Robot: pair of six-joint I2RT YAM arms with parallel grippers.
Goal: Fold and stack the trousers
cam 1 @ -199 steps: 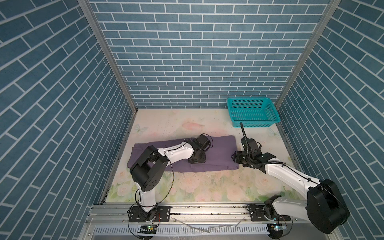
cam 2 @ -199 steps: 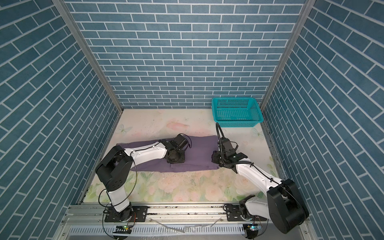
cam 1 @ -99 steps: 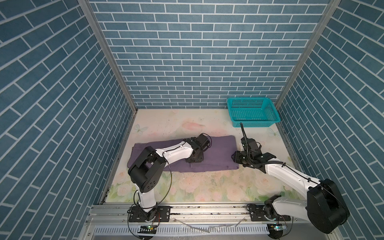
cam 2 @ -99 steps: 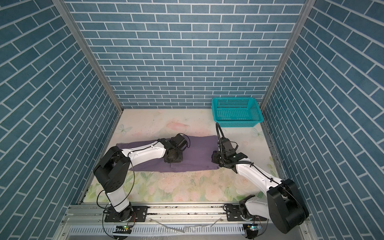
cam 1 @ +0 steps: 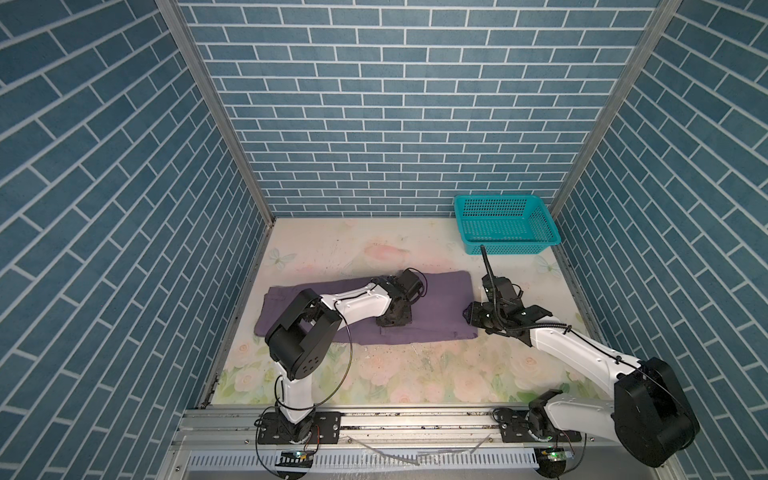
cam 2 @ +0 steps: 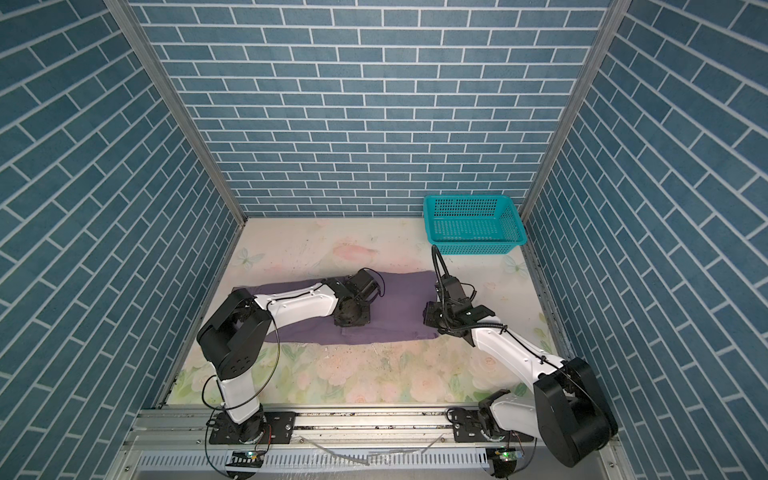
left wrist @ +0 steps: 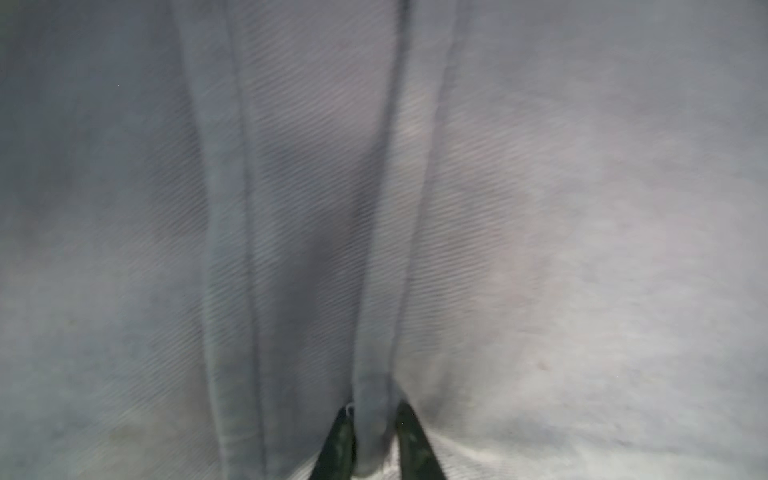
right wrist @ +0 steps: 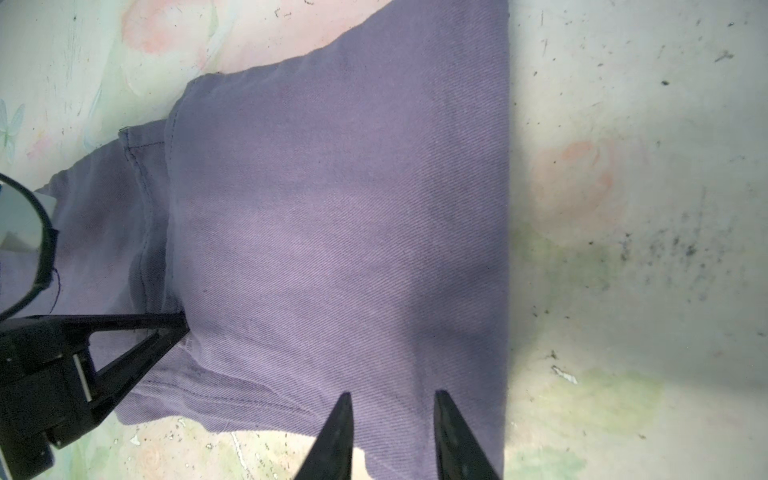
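Robot lab cell: boxed in by 3 blue brick-print walls on metal posts, floored with a floral table, fronted at the near edge by a rail carrying 2 arms.

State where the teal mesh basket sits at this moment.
In both top views the basket stands in the table's far right corner, apart from the trousers.
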